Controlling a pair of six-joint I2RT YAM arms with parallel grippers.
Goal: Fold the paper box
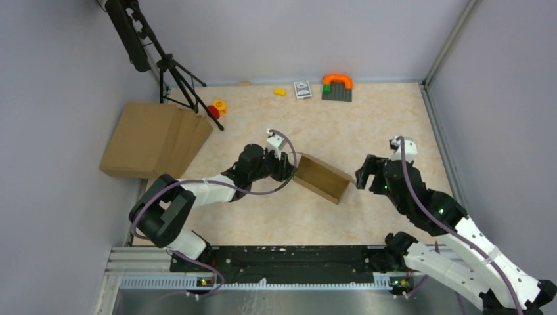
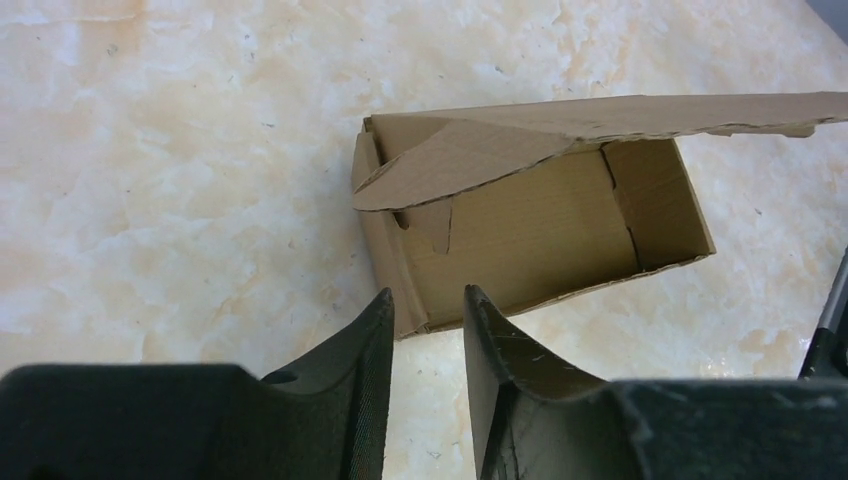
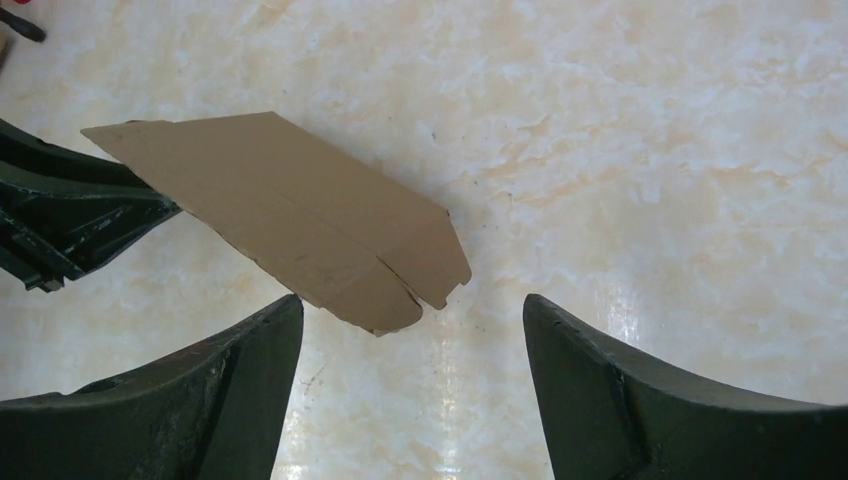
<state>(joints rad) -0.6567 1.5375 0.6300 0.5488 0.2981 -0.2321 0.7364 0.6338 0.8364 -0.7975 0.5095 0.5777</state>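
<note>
The paper box is a small brown cardboard box lying mid-table between my two arms, its open inside facing up. In the left wrist view the box shows one long flap leaning over its inside, with a pointed tab at the left end. My left gripper is narrowly open just short of the box's near corner; that corner and the table show between its fingers. In the right wrist view my right gripper is wide open and empty, a little short of the box's flap. From above, the left gripper and right gripper flank the box.
A pile of flat brown cardboard lies at the far left beside a black tripod. Small toys line the back wall: a red and yellow piece, a yellow block, a card pack, a grey plate with an orange arch.
</note>
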